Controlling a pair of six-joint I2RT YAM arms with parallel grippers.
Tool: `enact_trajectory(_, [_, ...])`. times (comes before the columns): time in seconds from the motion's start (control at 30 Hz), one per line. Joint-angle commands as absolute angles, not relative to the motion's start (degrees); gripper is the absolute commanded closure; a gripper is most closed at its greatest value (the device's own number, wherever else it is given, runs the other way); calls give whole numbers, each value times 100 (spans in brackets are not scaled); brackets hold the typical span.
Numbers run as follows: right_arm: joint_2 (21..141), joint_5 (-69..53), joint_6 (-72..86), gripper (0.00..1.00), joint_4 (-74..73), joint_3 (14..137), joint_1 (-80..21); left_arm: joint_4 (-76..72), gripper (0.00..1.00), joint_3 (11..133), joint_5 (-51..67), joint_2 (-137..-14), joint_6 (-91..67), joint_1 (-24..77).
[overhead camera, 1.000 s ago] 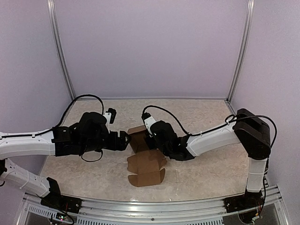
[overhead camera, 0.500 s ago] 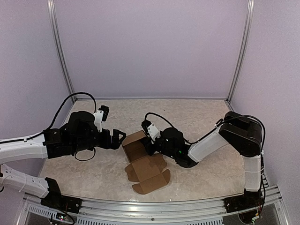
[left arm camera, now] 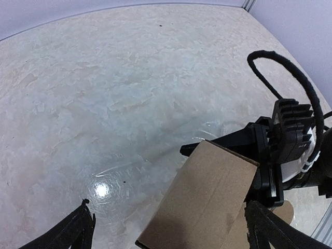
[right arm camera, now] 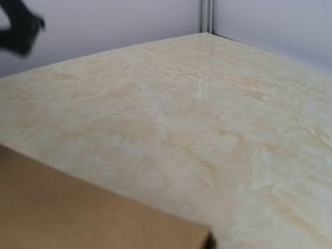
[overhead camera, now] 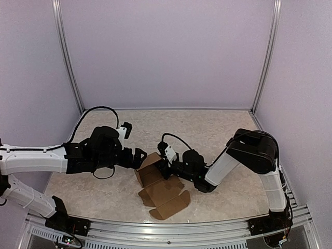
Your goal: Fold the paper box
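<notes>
The paper box (overhead camera: 150, 169) is brown cardboard, half folded, with upright walls at the table's middle and flat flaps (overhead camera: 167, 201) spread toward the front. My left gripper (overhead camera: 138, 157) is open at the box's left wall. In the left wrist view the left gripper (left arm camera: 170, 207) straddles a raised cardboard panel (left arm camera: 207, 202). My right gripper (overhead camera: 165, 165) is at the box's right wall and looks shut on that panel, with its black body (left arm camera: 282, 150) behind it. The right wrist view shows the panel (right arm camera: 78, 212) low and a dark fingertip (right arm camera: 209, 241) at its corner.
Purple walls with metal posts (overhead camera: 66, 62) close the marble table (overhead camera: 223, 129) at the back and sides. A metal rail (overhead camera: 171, 231) runs along the front edge. A black cable (left arm camera: 290, 67) loops over the right wrist.
My left gripper drew back to the left, then came right again up to the box. The right arm reached further left and lower, and the box turned and slid toward the front left.
</notes>
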State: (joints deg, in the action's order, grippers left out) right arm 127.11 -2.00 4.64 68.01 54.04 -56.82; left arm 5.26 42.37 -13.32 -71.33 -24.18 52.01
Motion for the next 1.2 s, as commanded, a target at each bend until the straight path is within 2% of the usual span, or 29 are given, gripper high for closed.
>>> enact_trajectory(0.0, [12932,-260,540,100,7083,5399,-5645,374,2,4450,-1502,-7502,-2489,5299])
enact_trajectory(0.07, [12970,-267,536,100,7067,5409,-5644,374,3,4509,-1482,-7682,-2527,5336])
enact_trajectory(0.17, [13009,-266,547,94,7079,5383,-5644,414,5,4592,-1583,-7942,-2555,5407])
enact_trajectory(0.37, [12937,-264,555,65,7179,5205,-5643,554,10,4692,-1740,-8300,-2687,5431])
enact_trajectory(0.63, [12745,-254,598,50,7307,4899,-5686,602,15,4746,-1799,-8505,-2828,5427])
enact_trajectory(0.9, [12519,-45,447,48,7336,4620,-5789,635,16,4794,-1795,-8587,-2874,5423])
enact_trajectory(1.17, [12486,439,339,55,7289,4793,-5906,659,17,4838,-1742,-8600,-2874,5418])
